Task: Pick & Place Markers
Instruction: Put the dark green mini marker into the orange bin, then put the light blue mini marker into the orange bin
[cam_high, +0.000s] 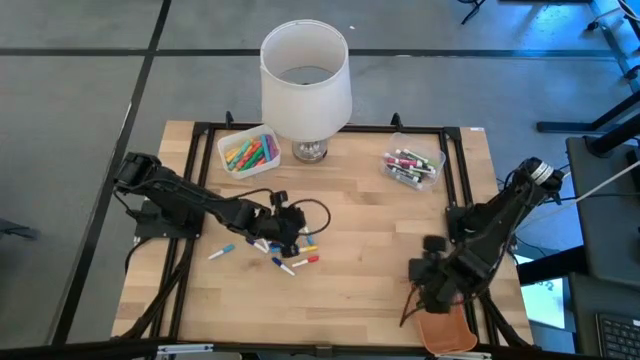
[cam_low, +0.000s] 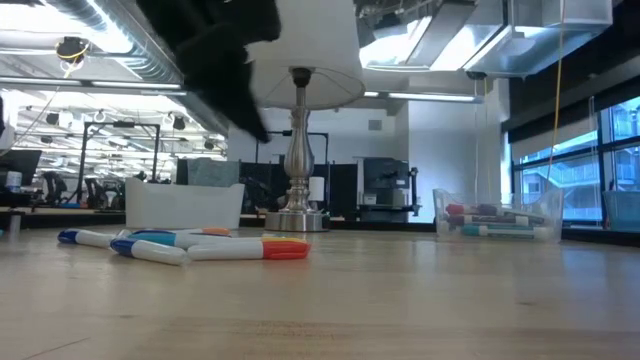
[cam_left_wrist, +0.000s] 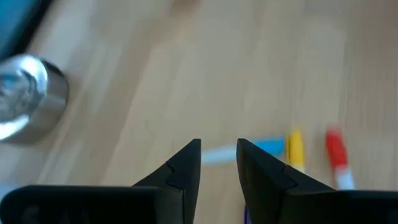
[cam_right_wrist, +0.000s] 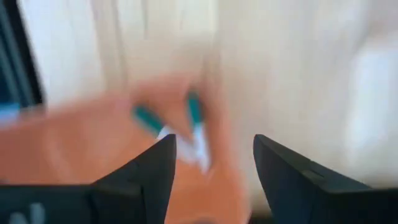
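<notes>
Several loose markers (cam_high: 272, 246) lie flat on the wooden table just left of its middle. They also show in the low view (cam_low: 185, 246) and in the left wrist view (cam_left_wrist: 295, 149) as blue, yellow and red ones. My left gripper (cam_high: 287, 222) hovers just above them, open with a narrow gap (cam_left_wrist: 218, 160) and empty. My right gripper (cam_high: 428, 278) is open (cam_right_wrist: 214, 163) and empty at the near right. It is over an orange tray (cam_high: 447, 331) where a teal-capped marker (cam_right_wrist: 155, 121) shows, blurred.
A white-shaded lamp (cam_high: 305, 80) stands at the middle of the far edge on a metal base (cam_low: 297, 215). To its left is a white tub of coloured markers (cam_high: 248, 151). To its right is a clear tub of markers (cam_high: 412, 165). A black frame (cam_high: 455, 170) rims the table.
</notes>
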